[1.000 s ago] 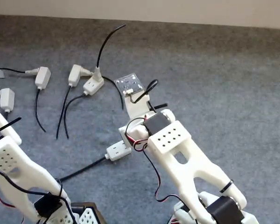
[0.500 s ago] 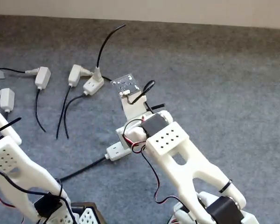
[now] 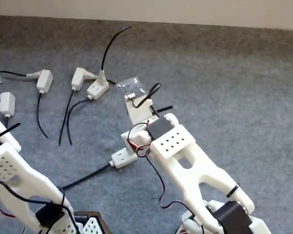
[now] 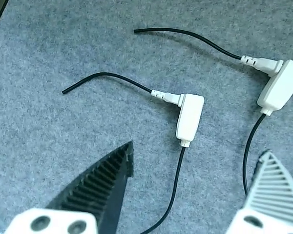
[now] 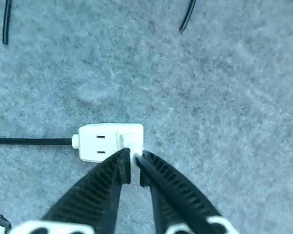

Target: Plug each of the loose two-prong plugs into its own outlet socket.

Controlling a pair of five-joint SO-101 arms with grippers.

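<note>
Right jaws clamped on plug (image 5: 132, 134) against outlet socket (image 5: 98, 144), left jaws apart. We press straight along socket axis, plug upright, lest socket slide across bench (image 3: 244, 73).

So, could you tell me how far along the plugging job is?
Near the left gripper, which hangs open, one pair and a second pair look joined already. The right gripper is shut on a plug butted against its socket. Remaining: confirming it is seated, then letting go.
</note>
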